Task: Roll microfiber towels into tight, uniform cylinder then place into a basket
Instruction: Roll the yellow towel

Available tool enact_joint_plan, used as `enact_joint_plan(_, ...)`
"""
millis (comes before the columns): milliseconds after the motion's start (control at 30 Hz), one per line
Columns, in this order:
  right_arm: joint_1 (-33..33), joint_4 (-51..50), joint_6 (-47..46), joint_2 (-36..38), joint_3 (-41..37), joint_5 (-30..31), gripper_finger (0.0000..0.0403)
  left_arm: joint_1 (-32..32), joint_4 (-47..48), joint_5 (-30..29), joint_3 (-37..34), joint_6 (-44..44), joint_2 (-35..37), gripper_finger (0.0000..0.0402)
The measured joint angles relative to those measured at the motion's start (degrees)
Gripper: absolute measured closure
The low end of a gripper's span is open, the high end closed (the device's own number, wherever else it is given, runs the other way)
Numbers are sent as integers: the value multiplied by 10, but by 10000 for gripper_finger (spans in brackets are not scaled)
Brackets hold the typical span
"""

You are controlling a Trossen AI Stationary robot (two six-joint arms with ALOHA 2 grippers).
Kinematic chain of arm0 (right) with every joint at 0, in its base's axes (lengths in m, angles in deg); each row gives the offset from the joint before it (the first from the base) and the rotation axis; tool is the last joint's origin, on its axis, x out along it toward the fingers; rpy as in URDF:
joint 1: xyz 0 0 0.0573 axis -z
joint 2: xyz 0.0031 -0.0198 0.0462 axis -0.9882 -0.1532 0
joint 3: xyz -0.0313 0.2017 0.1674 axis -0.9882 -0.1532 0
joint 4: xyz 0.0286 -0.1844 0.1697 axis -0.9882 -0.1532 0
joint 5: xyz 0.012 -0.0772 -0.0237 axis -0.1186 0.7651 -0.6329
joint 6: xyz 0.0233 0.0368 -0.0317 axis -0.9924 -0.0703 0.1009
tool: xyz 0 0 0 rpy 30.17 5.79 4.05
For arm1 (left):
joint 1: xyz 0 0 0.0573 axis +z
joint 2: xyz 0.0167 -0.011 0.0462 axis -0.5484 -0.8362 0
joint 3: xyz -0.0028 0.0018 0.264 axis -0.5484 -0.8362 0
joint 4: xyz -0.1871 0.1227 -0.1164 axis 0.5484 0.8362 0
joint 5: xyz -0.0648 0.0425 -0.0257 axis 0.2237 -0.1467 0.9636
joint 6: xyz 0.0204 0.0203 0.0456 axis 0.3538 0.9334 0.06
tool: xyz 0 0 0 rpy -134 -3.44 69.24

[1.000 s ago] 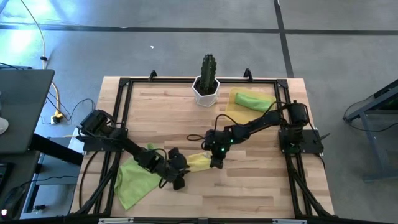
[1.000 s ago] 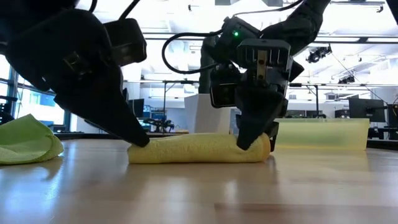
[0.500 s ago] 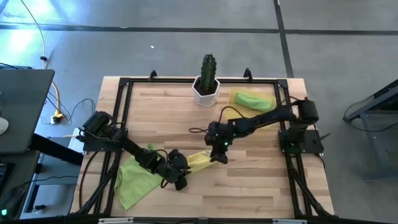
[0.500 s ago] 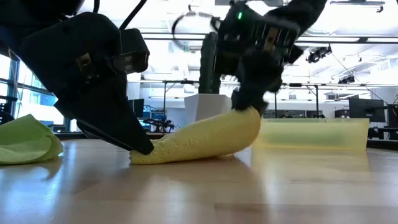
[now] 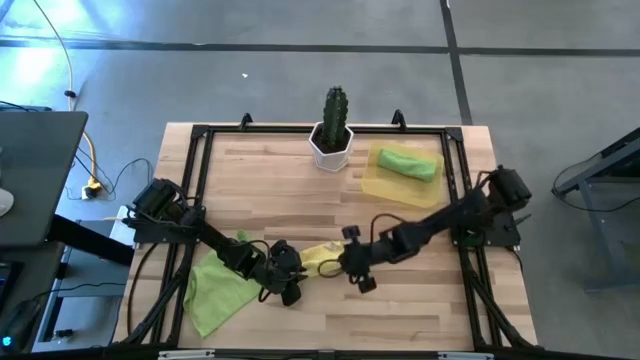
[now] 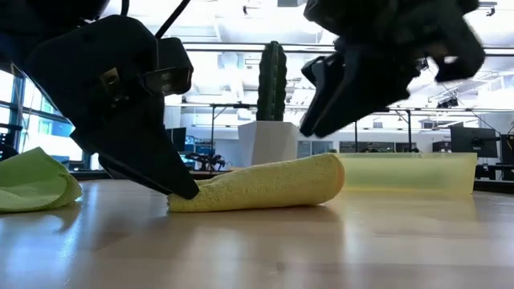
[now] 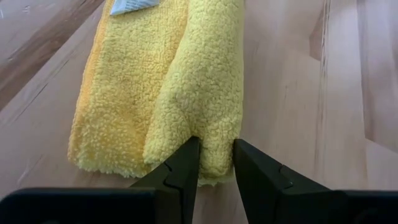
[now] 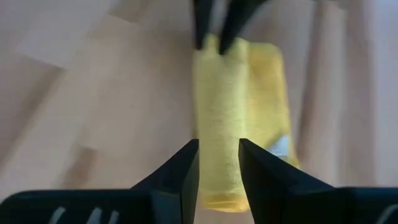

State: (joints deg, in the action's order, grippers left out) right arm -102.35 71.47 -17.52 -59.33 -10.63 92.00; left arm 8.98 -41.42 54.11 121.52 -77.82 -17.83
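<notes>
The yellow towel (image 6: 261, 183) is lying rolled on the table (image 5: 400, 310) near the front middle, between the two grippers. One end is resting flat; the other end is sitting a little higher, so the roll is bending rather than lying straight. In the left wrist view it is showing as a plump roll with a looser flap beside it, so I judge the cylinder not yet tight or even.

The left gripper (image 7: 214, 163) is pinching the near end of the roll, its fingers narrowly apart with the pile squeezed between them. The right gripper (image 8: 219, 163) is hovering above the other end, fingers partly open and astride the roll, with nothing clamped that I can see; in the low view it is hanging clear of the cloth.

The towel looks light, soft and floppy, with a grippy pile; it is likely to sag and unroll if taken by one end only. Holding across the roll's middle, or at both ends together, seems safest.

A green towel (image 5: 215, 288) is lying crumpled at the front left. Another green roll (image 5: 408, 163) is already sitting in the basket (image 5: 375, 185) at the back right, beside the cactus (image 5: 334, 112).
</notes>
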Motion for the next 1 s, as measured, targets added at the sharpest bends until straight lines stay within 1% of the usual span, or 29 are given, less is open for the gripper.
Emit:
enact_joint_plan(33, -8, 2, -2, -5, 0, 20, 299, 0, 0, 0, 0, 0, 0, 310)
enact_joint_plan(133, -26, 5, -3, -26, 0, 38, 287, 4, 0, 0, 0, 0, 0, 310)
enact_joint_plan(267, -39, 7, 0, -55, 0, 44, 251, 8, -1, 1, 0, -2, 0, 310)
enact_joint_plan(400, -40, 7, 13, -72, 0, 98, 215, 10, -3, 3, 0, -11, -1, 310)
enact_joint_plan(500, -40, 9, 13, -73, 0, 118, 200, 10, -3, 3, 0, -11, -1, 310)
enact_joint_plan(767, -38, 24, 58, -70, 0, 121, 203, 10, -2, 4, 0, -10, -1, 310)
enact_joint_plan(1000, -13, 24, 62, -71, 0, 115, 210, 10, -2, 4, 0, -10, -1, 310)
